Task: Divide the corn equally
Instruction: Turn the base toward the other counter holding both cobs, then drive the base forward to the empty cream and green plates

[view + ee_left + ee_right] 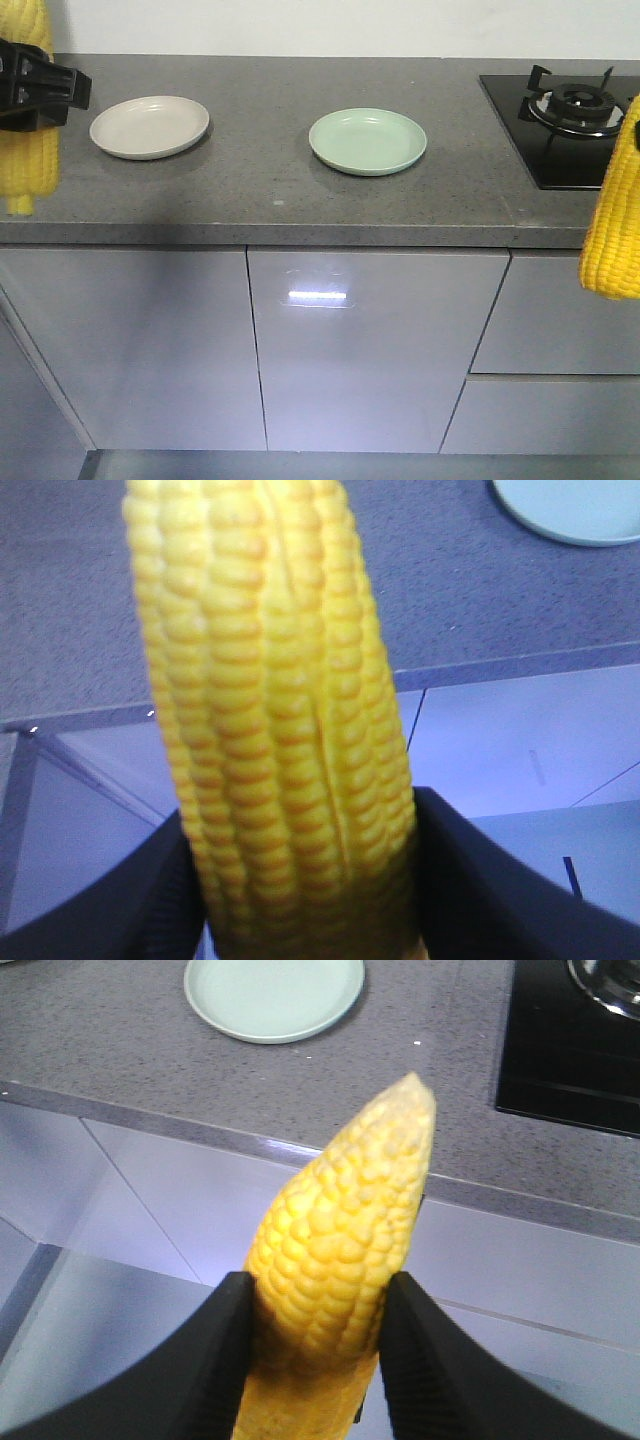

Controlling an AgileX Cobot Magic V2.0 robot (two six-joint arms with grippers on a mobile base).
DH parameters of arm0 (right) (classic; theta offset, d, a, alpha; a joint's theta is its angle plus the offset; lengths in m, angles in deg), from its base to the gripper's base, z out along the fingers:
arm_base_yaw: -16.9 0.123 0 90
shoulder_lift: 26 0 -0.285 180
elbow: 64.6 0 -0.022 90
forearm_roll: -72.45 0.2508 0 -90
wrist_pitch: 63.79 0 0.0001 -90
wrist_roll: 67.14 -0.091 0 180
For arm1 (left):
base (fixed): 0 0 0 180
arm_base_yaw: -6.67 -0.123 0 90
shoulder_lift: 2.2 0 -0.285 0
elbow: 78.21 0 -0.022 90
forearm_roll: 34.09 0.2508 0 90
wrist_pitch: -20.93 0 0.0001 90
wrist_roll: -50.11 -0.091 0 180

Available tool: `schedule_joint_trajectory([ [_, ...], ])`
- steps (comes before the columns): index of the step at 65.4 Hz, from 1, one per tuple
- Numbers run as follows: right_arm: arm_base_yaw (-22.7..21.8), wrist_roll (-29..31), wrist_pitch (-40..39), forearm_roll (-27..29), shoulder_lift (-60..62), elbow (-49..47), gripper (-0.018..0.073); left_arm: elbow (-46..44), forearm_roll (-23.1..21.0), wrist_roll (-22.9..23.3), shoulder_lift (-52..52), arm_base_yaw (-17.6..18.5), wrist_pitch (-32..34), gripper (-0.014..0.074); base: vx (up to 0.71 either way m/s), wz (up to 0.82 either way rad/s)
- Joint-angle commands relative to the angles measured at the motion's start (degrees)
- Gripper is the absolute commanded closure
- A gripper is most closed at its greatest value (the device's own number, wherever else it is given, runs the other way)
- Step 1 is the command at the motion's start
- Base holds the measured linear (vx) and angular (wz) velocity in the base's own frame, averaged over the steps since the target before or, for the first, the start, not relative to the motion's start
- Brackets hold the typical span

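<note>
Two yellow corn cobs are held in the air in front of the counter. My left gripper [40, 85] is shut on one cob [30, 160] at the far left edge, beside the beige plate [150, 127]. In the left wrist view this cob [270, 710] fills the frame, and the black jaws of the gripper [310, 880] press its sides. My right gripper [315, 1330] is shut on the second cob [345, 1230], whose tip points toward the counter. That cob [612, 230] hangs at the right edge, higher than the counter's top. The green plate [367, 141] sits mid-counter with nothing on it.
A black gas hob [570, 120] occupies the counter's back right corner. Grey cabinet doors [370, 340] run below the counter's front edge [300, 235]. The green plate [273, 995] lies ahead and left of the right cob; the hob [570, 1040] is to its right.
</note>
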Motion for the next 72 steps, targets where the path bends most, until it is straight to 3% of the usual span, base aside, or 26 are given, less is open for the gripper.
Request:
schedule_joint_trajectory([
  [1,-0.4,0.1,-3.3,1.1,1.1,-1.2,0.0366,-1.3,0.9,0.4,-1.6,0.0,3.4,0.0593,0.08,-0.23],
  [72,-0.4,0.1,-3.3,1.1,1.1,-1.2,0.0366,-1.3,0.9,0.4,-1.6,0.0,3.4,0.0593,0.1,-0.07],
])
